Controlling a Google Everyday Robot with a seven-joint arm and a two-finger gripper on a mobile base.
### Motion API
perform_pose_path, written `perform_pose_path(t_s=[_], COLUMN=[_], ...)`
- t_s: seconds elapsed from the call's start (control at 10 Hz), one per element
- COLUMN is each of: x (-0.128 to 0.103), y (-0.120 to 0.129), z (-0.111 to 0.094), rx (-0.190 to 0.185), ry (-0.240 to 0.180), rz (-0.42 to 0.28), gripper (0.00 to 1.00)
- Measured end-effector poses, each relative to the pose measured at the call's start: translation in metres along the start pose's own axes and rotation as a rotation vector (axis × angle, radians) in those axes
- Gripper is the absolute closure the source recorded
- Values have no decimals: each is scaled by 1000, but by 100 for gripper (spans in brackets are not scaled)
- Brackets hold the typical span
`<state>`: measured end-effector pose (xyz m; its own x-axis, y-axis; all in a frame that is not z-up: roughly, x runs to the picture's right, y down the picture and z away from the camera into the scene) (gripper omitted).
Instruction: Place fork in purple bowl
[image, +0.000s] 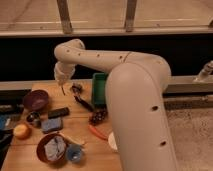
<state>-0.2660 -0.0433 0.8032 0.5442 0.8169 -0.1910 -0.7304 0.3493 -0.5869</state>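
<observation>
The gripper (63, 89) hangs over the table (80, 129) — just right of the purple bowl (35, 99) — its fingers pressed together, a thin dark sliver below them. Whether that is the fork I cannot tell. The bowl looks empty.

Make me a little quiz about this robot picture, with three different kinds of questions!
1. True or false: the gripper hangs above the table, right of the purple bowl.
2. What lies in the reddish-brown bowl? A) grey cloth B) orange C) spoon
3. Fill in: the green bin sits ___ the big white arm.

Key: 1 true; 2 A; 3 beside.
</observation>
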Motion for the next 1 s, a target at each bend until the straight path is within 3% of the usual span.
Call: perform_pose_path(t_s=[0.3, 0.5, 0.6, 1.0], x=[-39, -48, -48, -34], y=[28, 43, 54, 74], z=[30, 54, 69, 94], rx=[-31, -65, -81, -139], ry=[6, 31, 59, 125], rz=[-92, -144, -171, -219], gripper=[100, 100, 100, 100])
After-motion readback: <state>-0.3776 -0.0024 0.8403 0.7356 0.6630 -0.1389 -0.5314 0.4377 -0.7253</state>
